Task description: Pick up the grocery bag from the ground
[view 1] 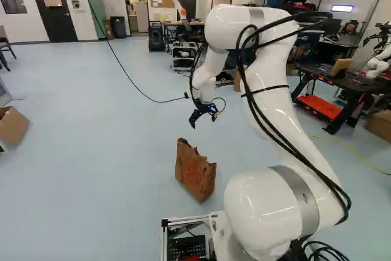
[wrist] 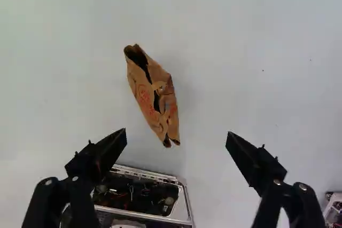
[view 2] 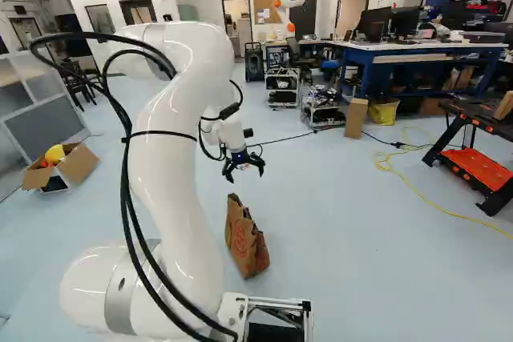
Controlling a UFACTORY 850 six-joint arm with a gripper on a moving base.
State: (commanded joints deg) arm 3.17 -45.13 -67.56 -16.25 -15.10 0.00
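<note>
A crumpled brown paper grocery bag (view 1: 195, 172) stands on the pale blue floor (view 1: 91, 169), well below the wide-spread, empty jaws of a black two-fingered gripper (wrist: 176, 131) on a white arm (view 1: 272, 84). The bag's long axis slants across their closing line, which should favor a pinch over its narrow width.

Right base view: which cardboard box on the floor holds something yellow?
The open box at the left, beside the grey panel, holds a yellow thing; the tall box near the carts shows none.
</note>
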